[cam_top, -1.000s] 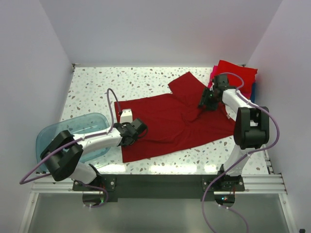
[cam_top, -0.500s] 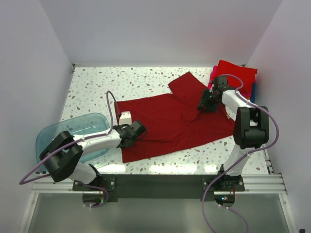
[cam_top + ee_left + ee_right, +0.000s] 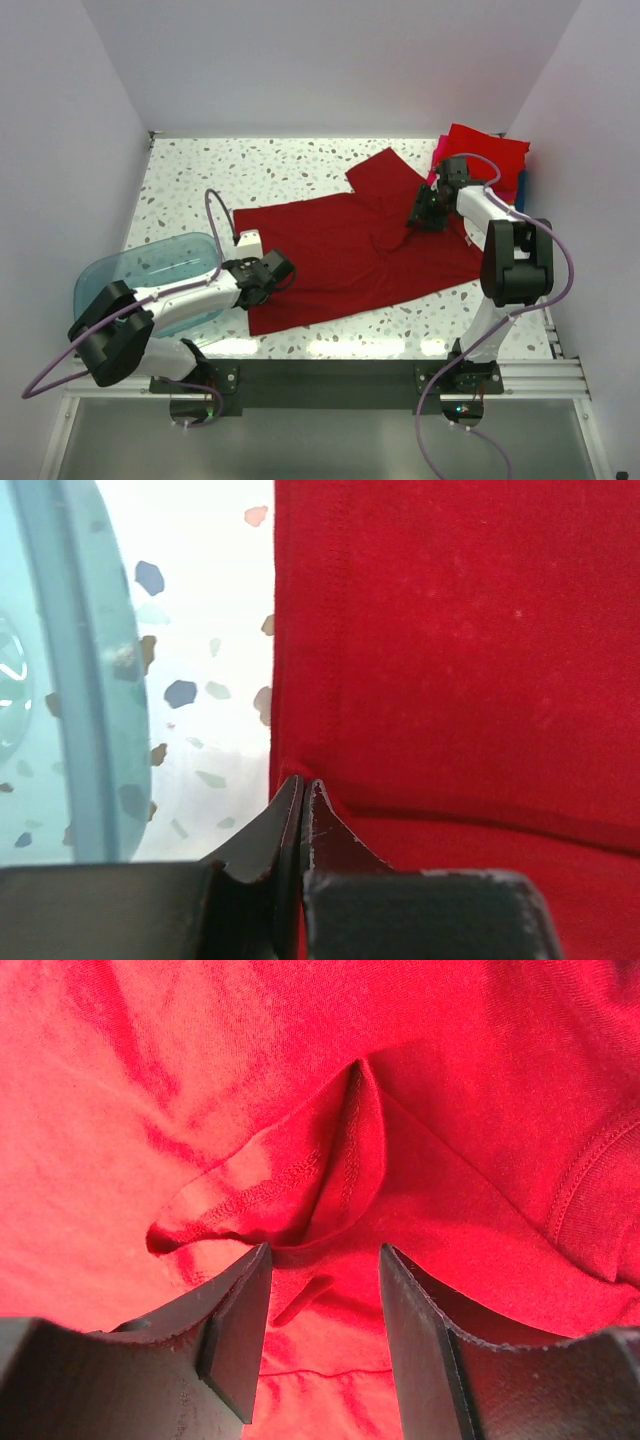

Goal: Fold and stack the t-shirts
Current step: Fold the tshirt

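Overhead, the dark red t-shirt lies spread across the middle of the table. The folded t-shirts are stacked at the far right corner and a blue tub sits near left. The left gripper is at the shirt's near left edge, the right gripper on its far right part. From the left wrist, the jaws are pressed together at the hem. From the right wrist, the jaws stand spread, with a raised fold of cloth just beyond them.

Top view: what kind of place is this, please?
Probably a robot test cell in a lab, not a home: plain white walls enclose a speckled table, two arms are bolted to a metal frame, and a red shirt lies spread out.
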Tool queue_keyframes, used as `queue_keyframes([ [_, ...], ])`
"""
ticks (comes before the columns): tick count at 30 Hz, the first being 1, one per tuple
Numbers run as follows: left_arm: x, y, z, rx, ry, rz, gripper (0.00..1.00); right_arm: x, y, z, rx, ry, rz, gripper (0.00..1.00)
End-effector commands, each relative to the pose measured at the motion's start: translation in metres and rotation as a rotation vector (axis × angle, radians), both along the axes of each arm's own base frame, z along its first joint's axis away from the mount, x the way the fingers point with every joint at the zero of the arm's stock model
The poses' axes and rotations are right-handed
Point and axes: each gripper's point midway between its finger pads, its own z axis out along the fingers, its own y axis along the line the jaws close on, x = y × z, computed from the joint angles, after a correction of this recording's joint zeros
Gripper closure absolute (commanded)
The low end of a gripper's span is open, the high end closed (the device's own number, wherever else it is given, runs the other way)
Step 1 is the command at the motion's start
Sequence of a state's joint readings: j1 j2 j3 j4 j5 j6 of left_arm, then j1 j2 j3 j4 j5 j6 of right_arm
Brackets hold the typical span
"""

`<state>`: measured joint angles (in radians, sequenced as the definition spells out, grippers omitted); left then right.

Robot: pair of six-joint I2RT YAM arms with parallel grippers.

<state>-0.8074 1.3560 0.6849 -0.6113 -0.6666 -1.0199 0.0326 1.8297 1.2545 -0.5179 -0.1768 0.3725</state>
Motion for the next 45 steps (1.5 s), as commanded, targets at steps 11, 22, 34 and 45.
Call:
queue_keyframes([
  [11, -0.013, 0.027, 0.002, 0.038, -0.019, 0.077, 1.0, 0.009, 0.006, -0.008, 0.021, -0.002, 0.009, 0.52],
  [22, -0.001, 0.017, 0.015, 0.044, -0.036, 0.053, 0.82, 0.028, 0.024, 0.008, 0.108, -0.051, 0.004, 0.91],
  [34, 0.023, -0.007, 0.049, 0.046, -0.089, -0.003, 0.78, 0.056, 0.06, 0.013, 0.13, -0.069, 0.041, 1.0],
  [45, 0.054, -0.128, 0.082, -0.055, -0.151, -0.26, 0.33, 0.055, 0.047, 0.049, 0.071, -0.114, 0.068, 0.42],
])
